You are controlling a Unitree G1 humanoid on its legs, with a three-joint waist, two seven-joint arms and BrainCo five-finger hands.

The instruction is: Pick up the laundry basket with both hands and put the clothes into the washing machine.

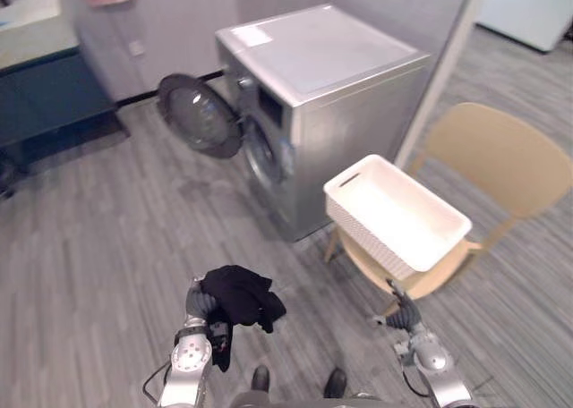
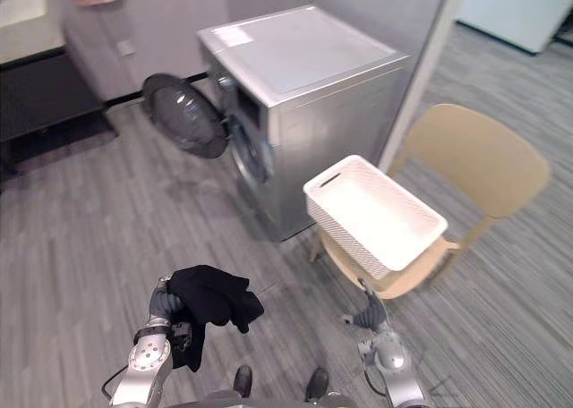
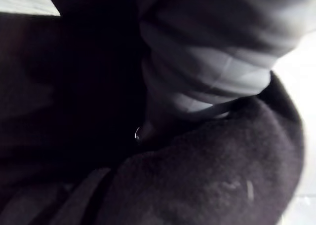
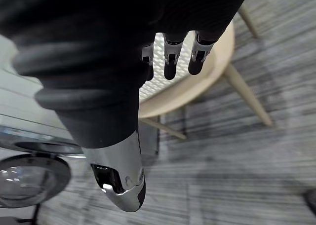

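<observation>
1. Your left hand [image 1: 199, 323], bottom left of centre in the eye views, has a black garment [image 1: 240, 299] draped over it. The left wrist view shows dark cloth up against the lens and the fingers buried, so I can't tell the grip.
2. Your right hand [image 1: 405, 314] is at lower right. The right wrist view shows its fingers [image 4: 169, 62] loosely extended, thumb apart, nothing held.
3. The white laundry basket [image 1: 356, 225] sits on the tan chair [image 1: 501, 157] seat, right of centre, just beside the washing machine [image 1: 331, 77].
4. The machine's door [image 1: 199, 115] hangs wide; the drum interior is hard to make out.
5. Grey plank floor [image 1: 98, 247]. A dark cabinet [image 1: 45, 104] at upper left is cut by the frame edge.
</observation>
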